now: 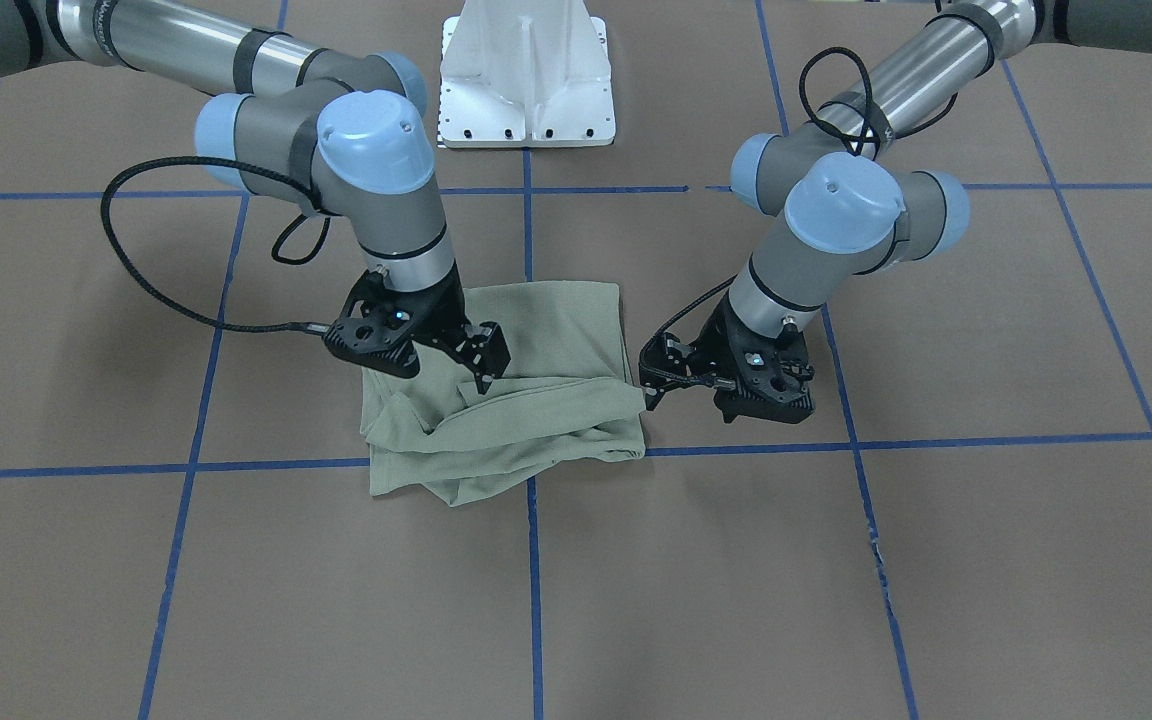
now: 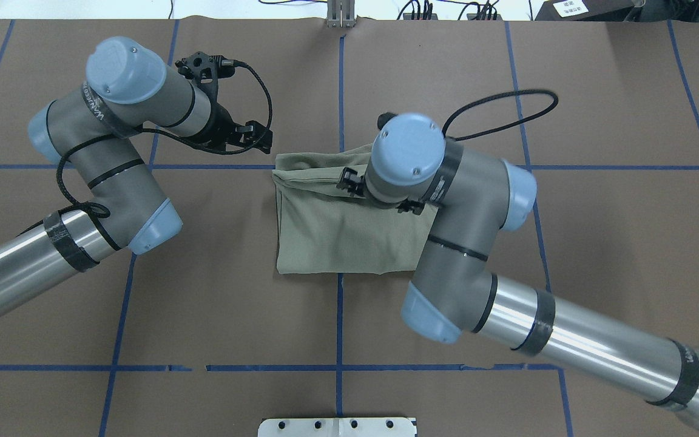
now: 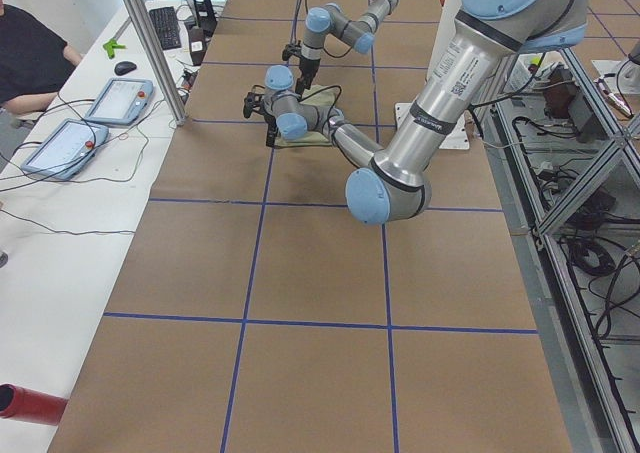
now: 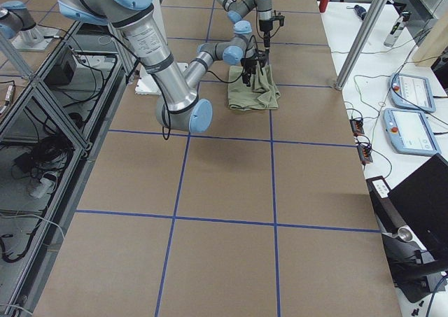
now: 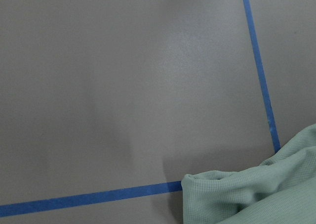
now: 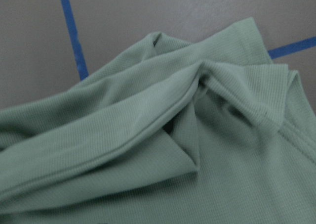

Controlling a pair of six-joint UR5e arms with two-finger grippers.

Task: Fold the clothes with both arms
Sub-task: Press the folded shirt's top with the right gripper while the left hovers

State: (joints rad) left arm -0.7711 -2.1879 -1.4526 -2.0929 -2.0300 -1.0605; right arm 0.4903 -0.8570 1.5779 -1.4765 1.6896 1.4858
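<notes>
The pale green shirt [image 1: 546,410] lies on the brown table [image 1: 986,560] straight out from the white pedestal base [image 1: 526,80], well apart from it. It is folded into a rough rectangle. The half nearer the base lies flat and smooth, while the edge farthest from the base is bunched into thick, overlapping folds. That far edge covers a crossing of the blue tape lines [image 1: 534,580] that runs in line with the base.

The right arm [image 1: 376,160] reaches out from the base's side and bends down over the shirt. The right gripper [image 1: 483,378] points down at the bunched folds, with its tips several centimetres above the cloth. It is open, not clenched on a fold, though the right wrist camera shows only ridged cloth and no fingers.

The left arm [image 1: 836,220] comes out on the other side of the base. The left gripper [image 1: 648,380] sits low at the shirt's side edge, at the corner far from the base. Its jaws look spread apart and hold nothing. The left wrist camera shows bare table, tape and only that corner of the shirt.
</notes>
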